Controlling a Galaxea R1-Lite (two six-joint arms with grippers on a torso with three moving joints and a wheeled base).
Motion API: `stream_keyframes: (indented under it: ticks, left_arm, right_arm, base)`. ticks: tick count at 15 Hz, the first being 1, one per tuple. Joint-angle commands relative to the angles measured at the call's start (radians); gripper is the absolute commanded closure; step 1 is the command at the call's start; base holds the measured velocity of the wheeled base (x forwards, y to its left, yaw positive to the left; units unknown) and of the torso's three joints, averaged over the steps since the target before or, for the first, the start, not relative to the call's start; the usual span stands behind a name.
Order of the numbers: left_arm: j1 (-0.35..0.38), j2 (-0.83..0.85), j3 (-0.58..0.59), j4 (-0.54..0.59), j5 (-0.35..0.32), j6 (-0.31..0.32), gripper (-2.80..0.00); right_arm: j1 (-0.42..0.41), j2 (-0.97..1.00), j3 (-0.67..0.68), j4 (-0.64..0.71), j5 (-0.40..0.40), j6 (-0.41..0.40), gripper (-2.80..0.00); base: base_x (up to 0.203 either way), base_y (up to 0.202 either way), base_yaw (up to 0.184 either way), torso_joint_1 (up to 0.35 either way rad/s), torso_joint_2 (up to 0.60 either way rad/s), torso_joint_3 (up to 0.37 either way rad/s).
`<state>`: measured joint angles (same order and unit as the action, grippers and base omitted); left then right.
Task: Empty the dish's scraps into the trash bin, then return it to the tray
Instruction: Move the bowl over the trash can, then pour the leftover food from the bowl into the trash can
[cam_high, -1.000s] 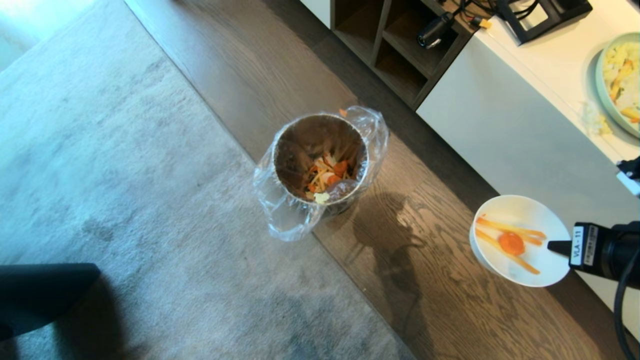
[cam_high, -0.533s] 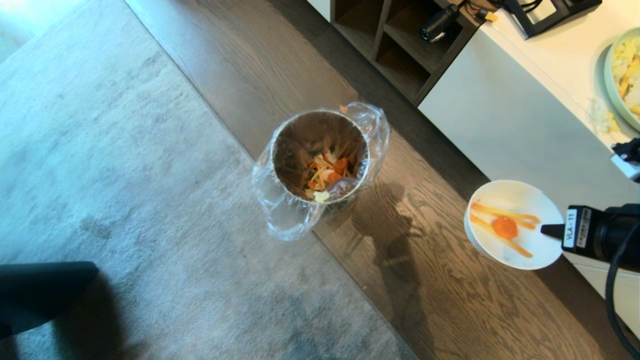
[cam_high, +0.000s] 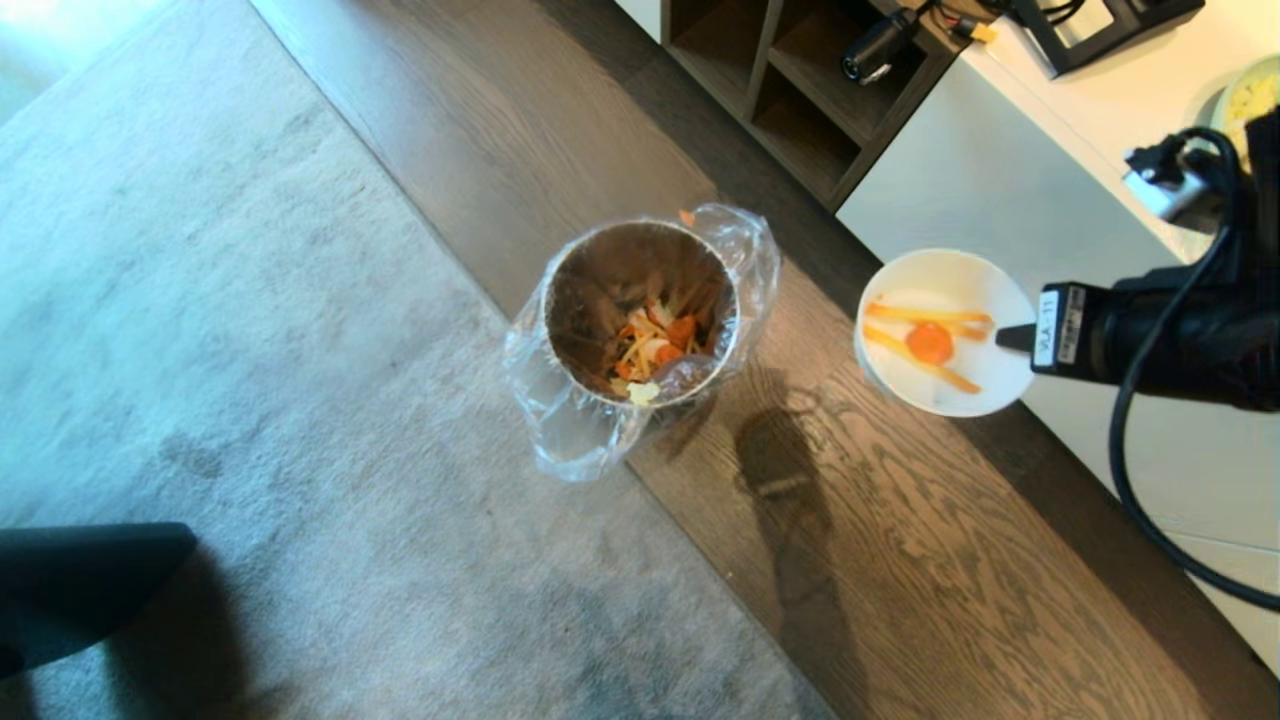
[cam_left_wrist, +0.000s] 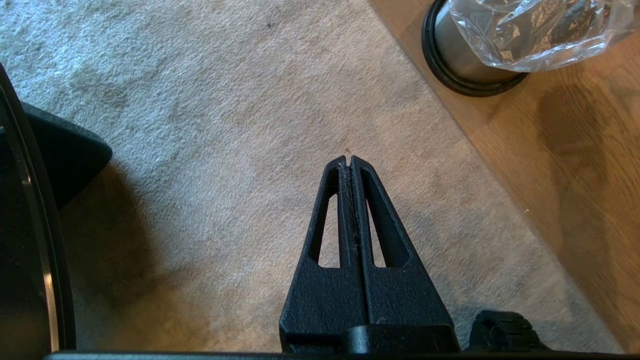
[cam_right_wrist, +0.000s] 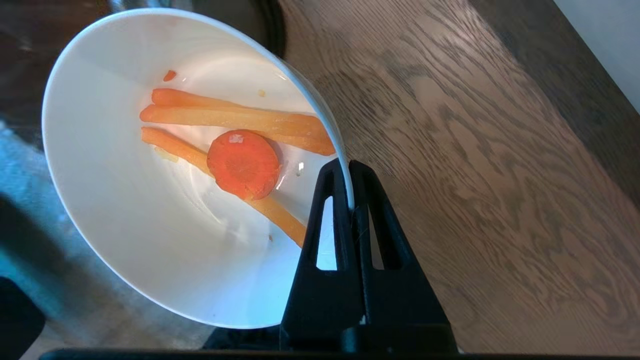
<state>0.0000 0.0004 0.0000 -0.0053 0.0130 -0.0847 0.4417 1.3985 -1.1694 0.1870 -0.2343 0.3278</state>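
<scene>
So, right gripper clamped tight on the rim of the white bowl, one finger inside, one outside. Bowl held up in the air over the wood floor, right of the trash bin and not over it yet, just off the front of the white cabinet. Carrot scraps still sitting inside: a few thin orange strips plus one round slice on top of them. Bin standing at the edge where the grey rug meets the floor, crinkly clear bag folded over the rim, already holding orange and pale food bits at the bottom. Can't spot the tray anywhere. Left gripper parked high over the rug on the near left, fingers pressed together, holding nothing. Pale green plate with food just peeking out on the cabinet top, far right.
</scene>
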Motion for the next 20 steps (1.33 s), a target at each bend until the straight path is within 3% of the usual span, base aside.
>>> stream_keyframes:
  ticks: [1, 5, 7, 10, 20]
  left_arm:
    - [0.0, 0.0, 0.0, -0.001, 0.001, -0.001, 0.0]
    - [0.0, 0.0, 0.0, -0.001, 0.001, -0.001, 0.0]
    - [0.0, 0.0, 0.0, -0.001, 0.001, -0.001, 0.0]
    - [0.0, 0.0, 0.0, -0.001, 0.001, -0.001, 0.0]
    - [0.0, 0.0, 0.0, -0.001, 0.001, -0.001, 0.0]
  right_arm:
    - [0.06, 0.085, -0.132, 0.003, -0.005, -0.004, 0.0]
    - [0.13, 0.186, -0.271, -0.017, -0.024, -0.119, 0.0]
    - [0.167, 0.21, -0.276, -0.061, -0.064, -0.132, 0.0]
    - [0.227, 0.269, -0.27, -0.158, -0.147, -0.219, 0.0]
    - [0.238, 0.424, -0.262, -0.682, -0.154, -0.78, 0.0]
  base:
    - [0.0, 0.0, 0.0, 0.0, 0.0, 0.0]
    - [0.0, 0.0, 0.0, 0.0, 0.0, 0.0]
    - [0.0, 0.0, 0.0, 0.0, 0.0, 0.0]
    - [0.0, 0.0, 0.0, 0.0, 0.0, 0.0]
    - [0.0, 0.0, 0.0, 0.0, 0.0, 0.0]
